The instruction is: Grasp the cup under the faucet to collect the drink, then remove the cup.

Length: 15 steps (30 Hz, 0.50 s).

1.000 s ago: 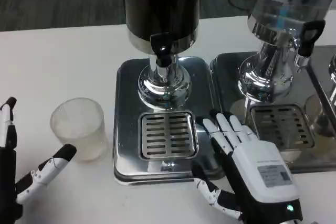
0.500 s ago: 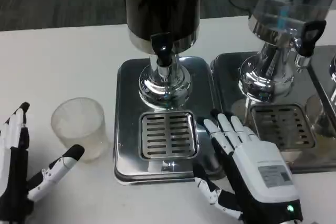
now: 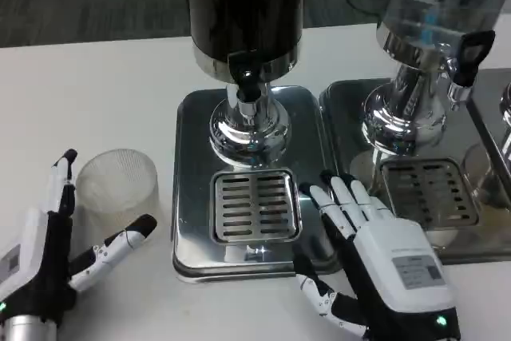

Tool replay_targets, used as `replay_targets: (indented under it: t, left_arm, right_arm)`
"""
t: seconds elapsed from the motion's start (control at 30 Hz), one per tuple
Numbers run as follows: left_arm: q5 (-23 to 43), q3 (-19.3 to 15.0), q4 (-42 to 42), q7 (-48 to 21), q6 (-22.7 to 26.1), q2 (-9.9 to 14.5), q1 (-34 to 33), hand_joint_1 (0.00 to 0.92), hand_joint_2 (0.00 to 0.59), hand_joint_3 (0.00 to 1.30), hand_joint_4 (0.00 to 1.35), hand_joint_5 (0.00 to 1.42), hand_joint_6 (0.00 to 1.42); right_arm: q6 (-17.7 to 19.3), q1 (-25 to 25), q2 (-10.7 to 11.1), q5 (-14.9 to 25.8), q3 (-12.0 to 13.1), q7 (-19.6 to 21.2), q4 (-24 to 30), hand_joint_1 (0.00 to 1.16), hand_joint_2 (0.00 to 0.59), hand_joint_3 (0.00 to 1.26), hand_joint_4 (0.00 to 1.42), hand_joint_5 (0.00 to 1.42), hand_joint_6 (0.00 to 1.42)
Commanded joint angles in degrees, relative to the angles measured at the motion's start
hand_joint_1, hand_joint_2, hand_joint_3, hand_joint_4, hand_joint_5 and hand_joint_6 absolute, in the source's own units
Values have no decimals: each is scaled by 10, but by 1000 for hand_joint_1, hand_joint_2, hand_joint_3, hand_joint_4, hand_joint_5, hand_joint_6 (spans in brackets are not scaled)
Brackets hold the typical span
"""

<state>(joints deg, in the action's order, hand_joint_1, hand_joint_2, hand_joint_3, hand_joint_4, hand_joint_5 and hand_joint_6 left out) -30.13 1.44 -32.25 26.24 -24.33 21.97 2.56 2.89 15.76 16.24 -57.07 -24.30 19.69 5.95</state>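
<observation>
Left hand (image 3: 56,257) low at the near edge of the white counter (image 3: 96,93), fingers spread wide and holding nothing. One long finger reaches up along the near-left side of the cup (image 3: 118,185); the thumb, black-tipped, juts out just below the cup's right side. Whether either tip actually touches the cup wall, I cannot tell; the cup sits in the fork between them, just ahead of the palm.

The cup is translucent plastic, upright, standing on the bare counter. It is not under the faucet (image 3: 246,77): it is off the steel drip tray (image 3: 192,157), just beside the tray's left edge, on the side nearer the left hand.

Right hand (image 3: 375,257) lies flat, white back up, fingers extended and slightly fanned, gripping nothing. Its fingertips rest at the near-right corner of the tray, just right of the slotted grille (image 3: 255,205); its thumb angles left along the tray's front lip.

Ahead of the right hand's fingertips, the dark dispenser (image 3: 243,5) rises from a chrome pedestal at the tray's far half, its black faucet pointing down above the grille. Beyond and to the right of the right hand, a second dispenser (image 3: 431,13) with a clearer body stands on its own steel tray (image 3: 343,117), with a black tap (image 3: 467,53) at its right side.
</observation>
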Motion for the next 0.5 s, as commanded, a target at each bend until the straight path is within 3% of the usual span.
replay_targets:
  t: [0.03, 0.33, 0.4, 0.5]
  left_arm:
    - [-8, 10, -19, 13, 2, 8, -21, 142, 4, 0, 0, 177, 177]
    - [-13, 29, -62, 45, -7, 6, -60, 212, 30, 27, 70, 324, 302]
    - [-14, 33, -75, 53, -12, 3, -65, 256, 48, 89, 185, 455, 534]
    - [-14, 38, -95, 65, -21, 2, -72, 326, 66, 173, 293, 581, 694]
  right_arm:
    - [-5, 4, -1, -1, -2, 5, 6, 458, 442, 111, 0, 3, 97]
    - [-12, 10, -2, 0, -1, 2, 12, 460, 448, 120, 0, 3, 111]
    - [-12, 10, -1, 1, -1, 3, 12, 460, 448, 130, 0, 3, 121]
    - [-12, 8, -2, 2, -1, 7, 9, 460, 448, 133, 0, 5, 125]
